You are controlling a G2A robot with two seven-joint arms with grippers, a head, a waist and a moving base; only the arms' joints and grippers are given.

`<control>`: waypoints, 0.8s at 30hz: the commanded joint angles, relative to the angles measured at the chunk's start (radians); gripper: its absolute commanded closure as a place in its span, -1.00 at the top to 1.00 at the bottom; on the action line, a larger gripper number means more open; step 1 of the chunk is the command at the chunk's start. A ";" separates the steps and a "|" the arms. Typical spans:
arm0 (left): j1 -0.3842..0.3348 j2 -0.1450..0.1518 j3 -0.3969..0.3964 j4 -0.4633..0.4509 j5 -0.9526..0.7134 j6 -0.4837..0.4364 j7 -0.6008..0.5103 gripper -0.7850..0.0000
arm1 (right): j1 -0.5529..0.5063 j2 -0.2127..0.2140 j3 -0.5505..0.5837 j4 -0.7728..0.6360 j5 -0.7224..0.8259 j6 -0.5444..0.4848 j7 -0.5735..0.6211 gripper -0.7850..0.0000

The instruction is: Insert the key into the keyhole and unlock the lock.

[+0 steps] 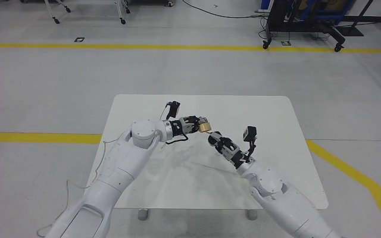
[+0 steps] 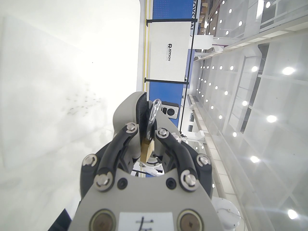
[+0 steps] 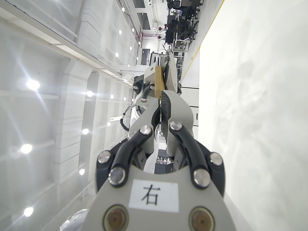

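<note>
My left gripper (image 1: pixel 197 124) is shut on a small brass padlock (image 1: pixel 205 126) and holds it in the air above the middle of the white table (image 1: pixel 268 119). In the left wrist view the brass body (image 2: pixel 147 149) sits between the fingers, with the silver shackle (image 2: pixel 154 111) sticking out past them. My right gripper (image 1: pixel 212 139) is just below and to the right of the lock, shut on a thin metal key (image 3: pixel 158 112). The key's tip meets the near end of the padlock (image 3: pixel 159 81). I cannot tell whether it is inside the keyhole.
Both arms meet over the table's centre, well inside its edges. Nothing else lies on the tabletop. Yellow floor lines (image 1: pixel 178 46) and wheeled racks (image 1: pixel 303 27) are far behind the table.
</note>
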 commanded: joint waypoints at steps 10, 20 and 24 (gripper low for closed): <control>0.026 -0.002 -0.025 -0.024 -0.019 -0.011 0.065 -1.00 | -0.024 -0.028 -0.017 -0.008 -0.276 -0.024 -0.254 -1.00; 0.047 -0.001 -0.038 -0.055 -0.013 -0.008 0.084 -1.00 | -0.021 -0.059 -0.034 0.001 -0.318 -0.067 -0.316 -1.00; 0.050 -0.001 -0.041 -0.058 -0.016 -0.004 0.078 -1.00 | -0.022 -0.067 -0.028 0.007 -0.328 -0.069 -0.315 -1.00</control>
